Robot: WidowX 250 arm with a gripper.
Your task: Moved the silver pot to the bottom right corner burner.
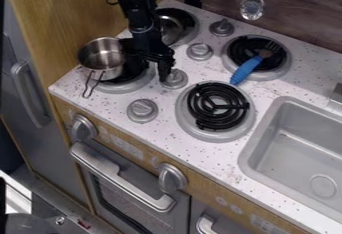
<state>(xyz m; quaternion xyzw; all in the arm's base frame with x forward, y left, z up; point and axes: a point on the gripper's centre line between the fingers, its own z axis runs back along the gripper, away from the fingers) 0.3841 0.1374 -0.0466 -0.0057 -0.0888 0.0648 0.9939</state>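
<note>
Gripper point(157, 62) hangs just beside silver pot point(101, 57), presumably for access to its rim; the gripper is wide open.

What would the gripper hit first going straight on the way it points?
Probably the countertop between the left front burner and the grey knob, maybe the knob's edge; depth is unclear here.

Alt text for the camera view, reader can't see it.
Silver pot at the front-left burner, the black gripper beside it; the front-right burner holds no pot. A blue-handled utensil lies on the back-right burner, left of a gray sink.
</note>
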